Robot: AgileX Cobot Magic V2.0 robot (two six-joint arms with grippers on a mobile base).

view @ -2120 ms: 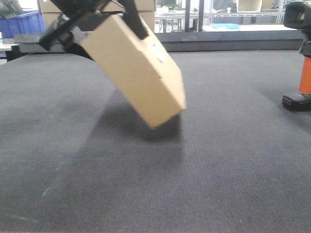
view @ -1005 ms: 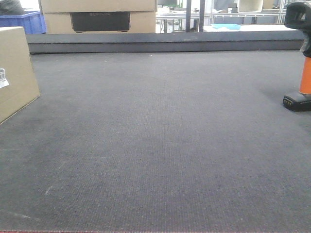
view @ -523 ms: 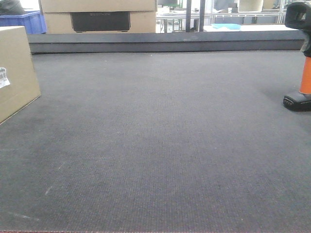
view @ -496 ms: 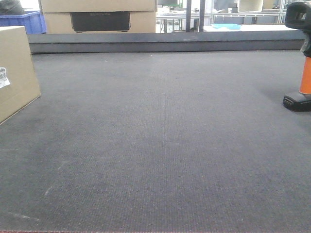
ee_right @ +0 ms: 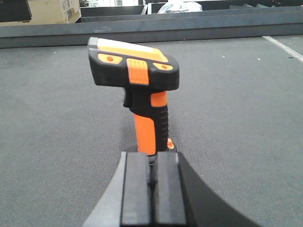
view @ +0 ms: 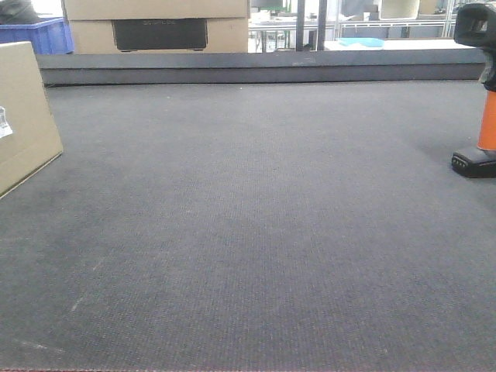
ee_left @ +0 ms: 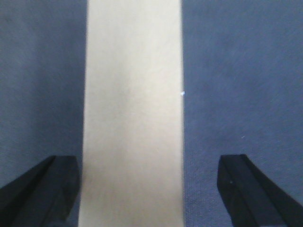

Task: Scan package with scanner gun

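The package (view: pixel 23 116), a tan cardboard box with a white label at its left, stands at the left edge of the front view. In the left wrist view it (ee_left: pixel 133 109) is a tan strip running between my left gripper's (ee_left: pixel 149 161) jaws. The jaws are open; the left finger (ee_left: pixel 45 187) is close beside the box and the right finger (ee_left: pixel 246 189) is well clear of it. The scanner gun (view: pixel 482 93) stands upright at the right edge. It (ee_right: pixel 142 90) stands just ahead of my right gripper (ee_right: pixel 152 158), which is shut and empty.
The dark grey mat (view: pixel 263 217) covers the table. A raised dark ledge (view: pixel 263 68) runs along the back edge. Behind it stand a wider carton with a dark panel (view: pixel 159 31) and a blue crate (view: pixel 46 35).
Several seconds ago the package hung tilted in the left gripper over the middle of the mat; it now rests at the left edge, shifted slightly further left. The scanner gun has not moved.
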